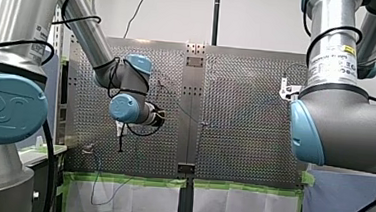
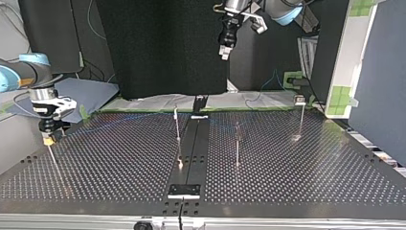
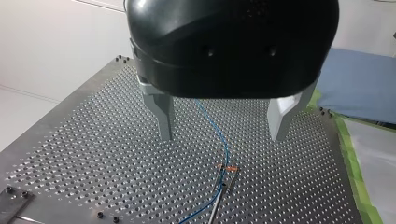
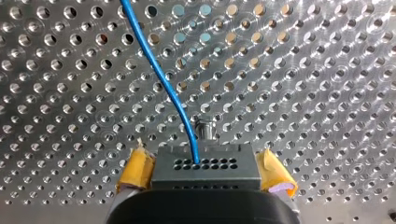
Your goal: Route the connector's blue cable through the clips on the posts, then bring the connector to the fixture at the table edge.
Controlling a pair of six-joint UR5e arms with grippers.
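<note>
Blue cable [image 4: 159, 70]. Grey connector [image 4: 205, 179] with little holes. My right hand [image 4: 206, 172] has yellow pads [image 4: 136, 170]. The silver surface [image 4: 303, 70] is dotted all over.

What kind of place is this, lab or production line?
Probably a robotics lab bench: perforated table with thin posts, green tape on its edge, my right gripper holding a cabled connector.

- my left arm [image 1: 84, 21]: silver tubes, pale-blue caps, black cable
- my right arm [image 1: 337, 26]: same; label [image 1: 347, 54] at elbow's 12 o'clock
- left gripper [image 3: 223, 137]: black shell, metal fingers [image 3: 164, 116]
- right gripper [image 4: 206, 173]: yellow pads [image 4: 136, 170]
</note>
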